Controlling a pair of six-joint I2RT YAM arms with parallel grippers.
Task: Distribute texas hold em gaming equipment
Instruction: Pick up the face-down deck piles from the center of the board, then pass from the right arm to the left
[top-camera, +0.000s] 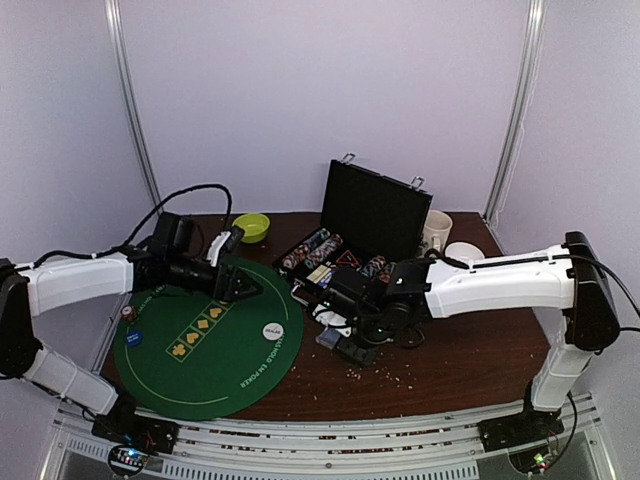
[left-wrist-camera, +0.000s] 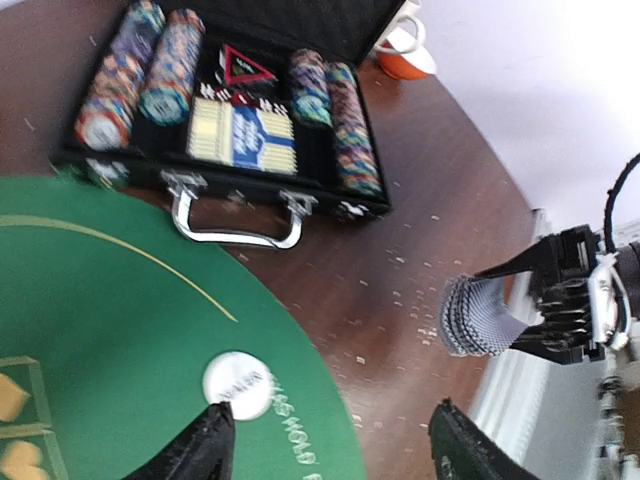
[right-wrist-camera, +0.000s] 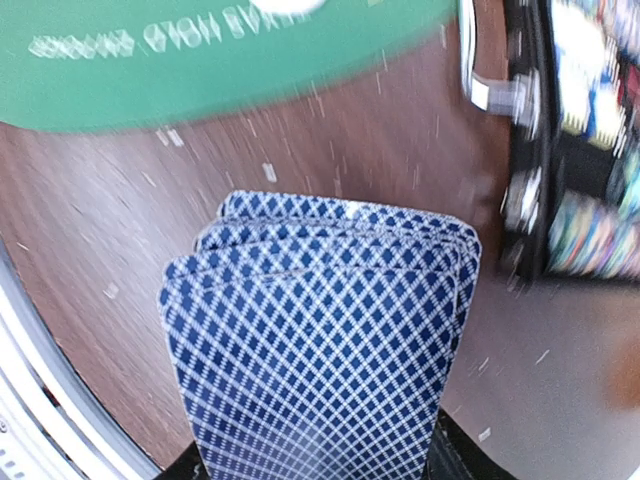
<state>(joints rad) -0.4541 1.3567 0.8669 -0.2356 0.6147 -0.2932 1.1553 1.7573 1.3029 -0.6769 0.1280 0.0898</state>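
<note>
Pale lilac walls close this booth in, with a metal upright (top-camera: 130, 110) in each back corner. The dark brown wooden surface (top-camera: 470, 360) is flecked with pale specks, thickest toward the front.

At the far left, the white left arm (top-camera: 80, 280) reaches inward over a round green felt mat (top-camera: 200, 385) printed with yellow card suits. Two small round loose chips (top-camera: 128, 312) lie at the mat's left rim. The left hand (top-camera: 243, 290) is over the mat's far side, its fingers (left-wrist-camera: 200, 450) spread apart and holding nothing. Behind it, near the back wall, stands a lime-green bowl (top-camera: 251, 227).

A white round dealer disc (top-camera: 273, 329) lies flat on the mat's right part, close to the edge. In the left wrist view it is just beyond one fingertip.

Right of the mat sits an open black case (top-camera: 375, 205), lid upright and chrome handle (left-wrist-camera: 235, 215) facing the mat. Rows of multicoloured poker chips (left-wrist-camera: 165, 70) lie inside it on either side of boxed decks (left-wrist-camera: 240, 135).

In front of the case, the right hand (top-camera: 350, 335) is clamped on a stack of playing cards with blue-and-white diamond backs (right-wrist-camera: 320, 340). The stack is slightly fanned, over bare wood between mat and case.

A white mug (top-camera: 436, 232) stands by the lid's right end. The white right arm (top-camera: 500, 285) stretches in from the right.
</note>
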